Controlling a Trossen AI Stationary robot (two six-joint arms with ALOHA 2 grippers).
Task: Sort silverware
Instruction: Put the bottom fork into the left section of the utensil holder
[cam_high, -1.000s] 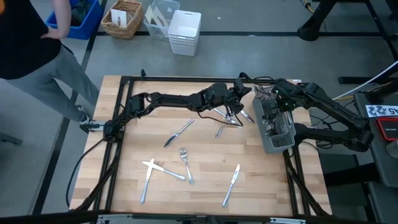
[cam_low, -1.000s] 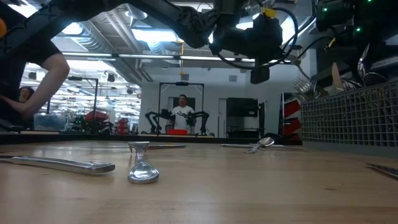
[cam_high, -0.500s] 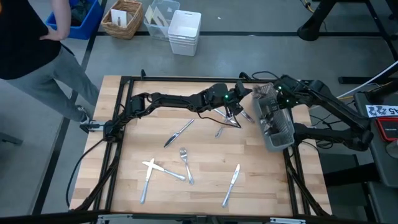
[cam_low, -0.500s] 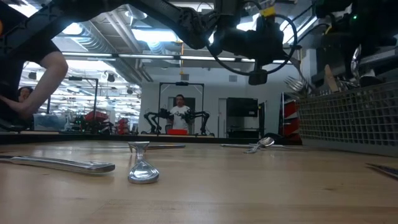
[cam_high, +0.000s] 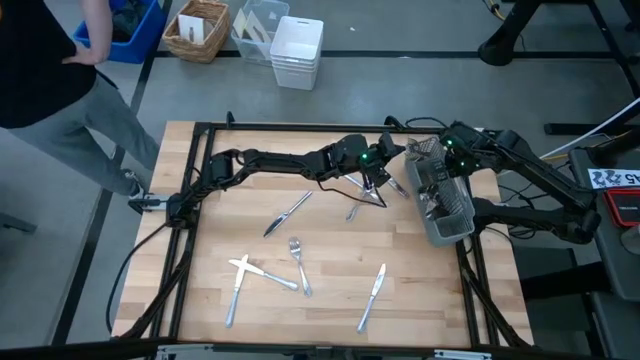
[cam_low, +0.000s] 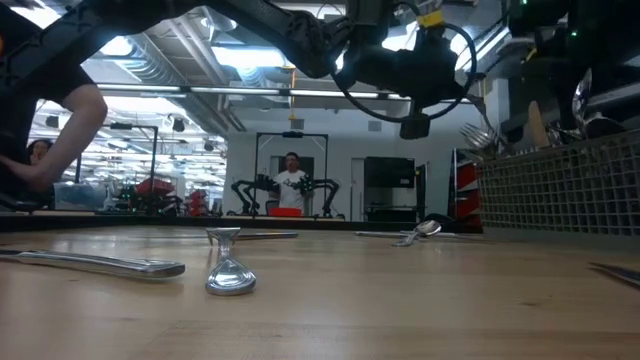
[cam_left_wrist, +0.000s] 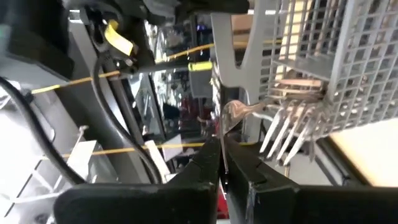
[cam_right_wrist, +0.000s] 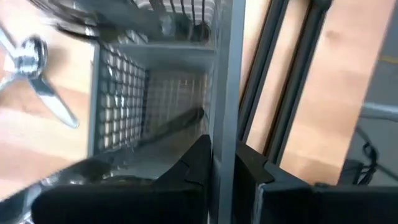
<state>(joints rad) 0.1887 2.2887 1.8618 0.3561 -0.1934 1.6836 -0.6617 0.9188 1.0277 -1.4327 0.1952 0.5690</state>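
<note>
— What carries everything?

— A pale wooden table (cam_high: 330, 300) with a dark frame along its edges.

— What lies on it?

— Seen from above, a knife (cam_high: 288, 213) lies slanted just left of centre. Toward five o'clock lies another knife (cam_high: 372, 296). At about seven o'clock a spoon (cam_high: 299, 264) lies beside a crossed pair of pieces (cam_high: 247, 276). Near one o'clock a few pieces (cam_high: 362, 195) lie bunched together. At three o'clock a wire-mesh caddy (cam_high: 441, 200) sits along the edge.

— And from table height?

— A utensil (cam_low: 100, 262) lies flat at nine o'clock, and a spoon (cam_low: 229, 265) lies near it.
</note>
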